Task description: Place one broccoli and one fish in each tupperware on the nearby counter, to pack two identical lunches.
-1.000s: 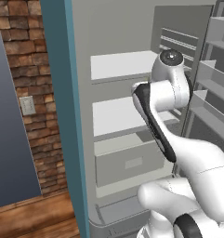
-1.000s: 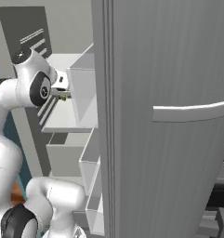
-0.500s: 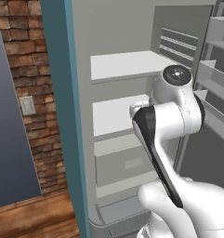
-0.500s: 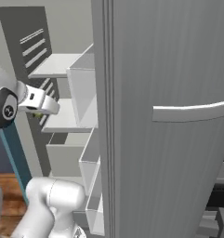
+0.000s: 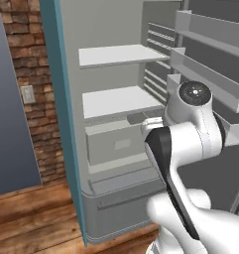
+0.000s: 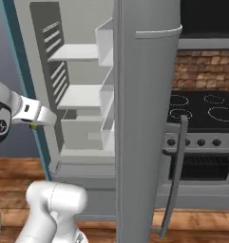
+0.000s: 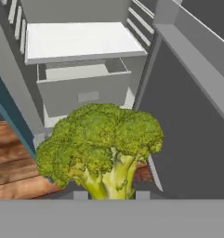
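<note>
**Broccoli clamped in the hand in front of the open fridge**

In the hand view, the broccoli [image 7: 102, 148] sits right at the bottom, its pale green stalk pinched between the two small light grey fingertips [image 7: 81, 195], with the leafy green head spreading wide above them. The hand [image 7: 111, 195] is closed on that stalk.

Beyond the broccoli stands the open fridge [image 5: 111, 99]. Its white shelves [image 7: 81, 39] are bare, and a grey drawer [image 7: 88, 90] sits just under the lower shelf. The fridge door [image 6: 144, 118] is swung out; in the left base view its inner racks [image 5: 210, 44] show at the right, above the arm [image 5: 190, 149]. In the right base view the door's grey outer face stands upright in the middle, with the arm at the far left.

To the right of the door in the right base view is a black stovetop [image 6: 201, 107] with a row of knobs [image 6: 201, 141] below it. A wooden floor [image 5: 31, 218] runs under the fridge, and a brick wall [image 5: 29, 74] stands to the fridge's left.
</note>
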Motion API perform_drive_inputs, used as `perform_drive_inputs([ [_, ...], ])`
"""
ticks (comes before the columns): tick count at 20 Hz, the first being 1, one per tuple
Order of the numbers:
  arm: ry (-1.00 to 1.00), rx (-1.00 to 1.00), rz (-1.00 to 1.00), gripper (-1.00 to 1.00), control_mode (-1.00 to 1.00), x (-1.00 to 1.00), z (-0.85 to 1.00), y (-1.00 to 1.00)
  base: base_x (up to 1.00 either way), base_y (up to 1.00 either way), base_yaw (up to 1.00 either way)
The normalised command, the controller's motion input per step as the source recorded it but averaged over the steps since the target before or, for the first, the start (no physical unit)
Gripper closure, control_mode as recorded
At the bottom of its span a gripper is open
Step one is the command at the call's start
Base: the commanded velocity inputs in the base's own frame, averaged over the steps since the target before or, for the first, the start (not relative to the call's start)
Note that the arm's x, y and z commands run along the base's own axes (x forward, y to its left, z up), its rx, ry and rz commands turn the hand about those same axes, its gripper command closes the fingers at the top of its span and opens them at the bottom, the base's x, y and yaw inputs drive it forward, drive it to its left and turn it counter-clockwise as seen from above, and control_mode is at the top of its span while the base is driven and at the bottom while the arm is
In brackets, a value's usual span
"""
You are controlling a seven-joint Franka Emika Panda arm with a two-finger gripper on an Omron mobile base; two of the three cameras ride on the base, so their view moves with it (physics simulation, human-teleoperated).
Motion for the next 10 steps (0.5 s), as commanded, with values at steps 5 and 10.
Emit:
perform_drive_inputs([
  [5,0.00,0.00,0.00,1.00,1.00,0.00,0.00,0.00,-1.00,0.01,0.00],
  [10,0.00,0.00,0.00,1.00,1.00,0.00,0.00,0.00,-1.00,0.01,0.00],
])
